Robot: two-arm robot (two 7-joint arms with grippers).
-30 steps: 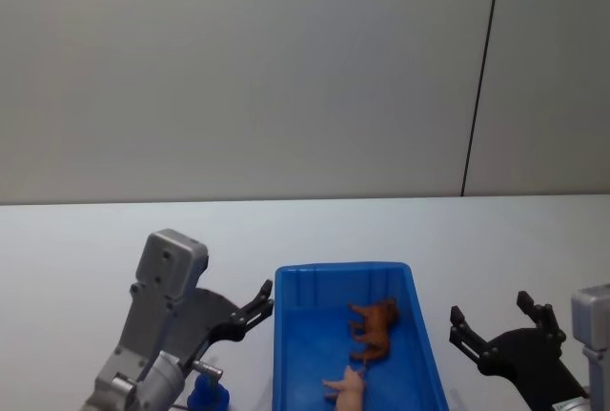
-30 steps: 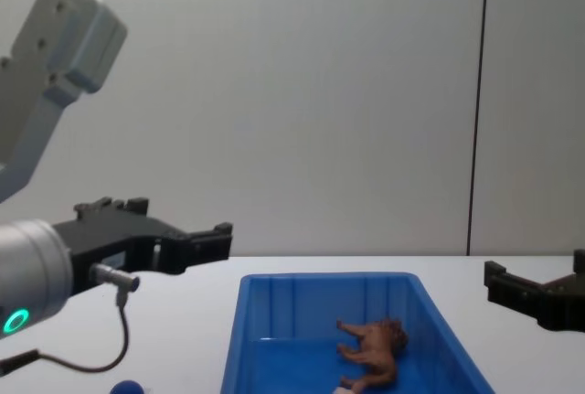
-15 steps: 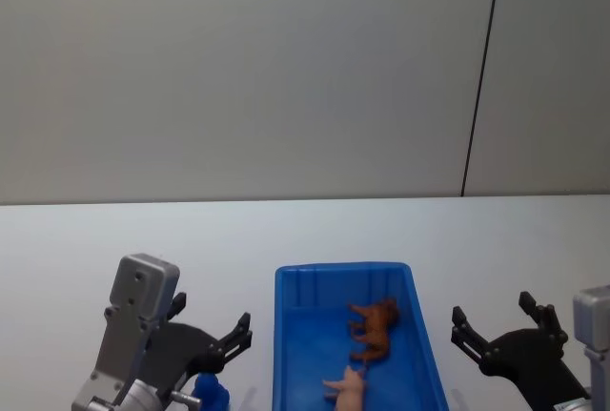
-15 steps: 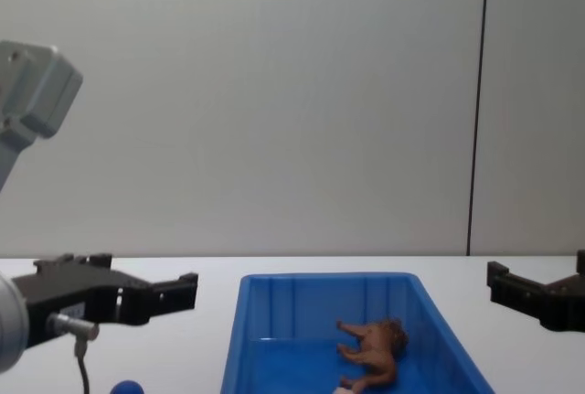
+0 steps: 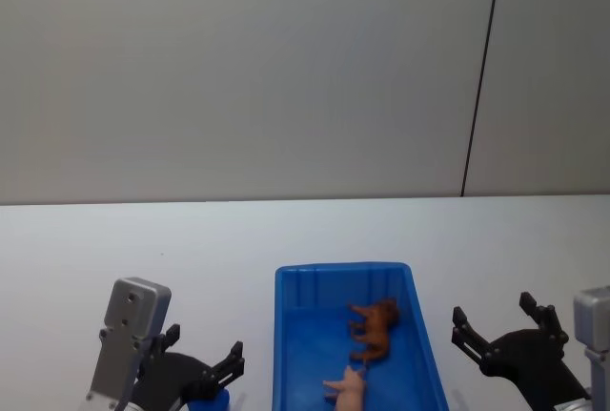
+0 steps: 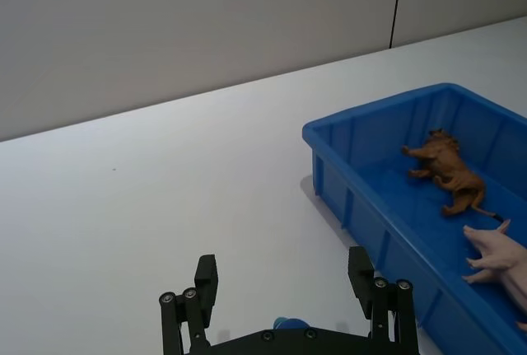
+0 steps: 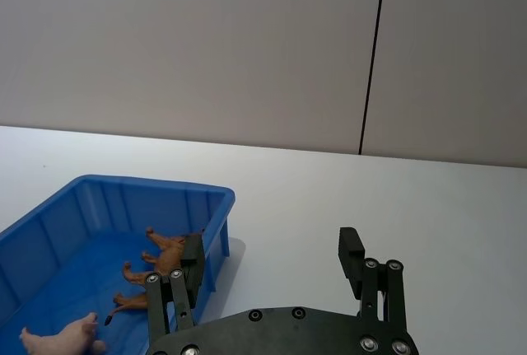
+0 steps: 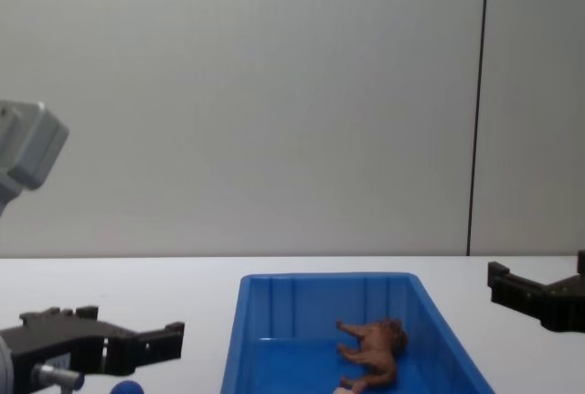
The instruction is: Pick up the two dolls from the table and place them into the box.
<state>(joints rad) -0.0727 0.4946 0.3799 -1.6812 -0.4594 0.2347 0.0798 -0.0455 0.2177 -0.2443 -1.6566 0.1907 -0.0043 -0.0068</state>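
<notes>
Left claw (image 5: 204,342) lowered (splayed) | right claw (image 5: 492,308) parked | white table (image 5: 191,239) | grey wall (image 5: 238,68)

Low on left side, left gripper (image 5: 204,346) pointed forward, 2 black fingers spread wide, nothing held. Low on right side, right gripper (image 5: 492,312) pointed forward too, 2 fingers apart, nothing held.

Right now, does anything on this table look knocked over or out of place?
Only small things. Both toys, the brown lion and the pink figure, lie tipped on their sides inside the blue box. A small blue thing sits near the left gripper; I cannot tell what it is.
</notes>
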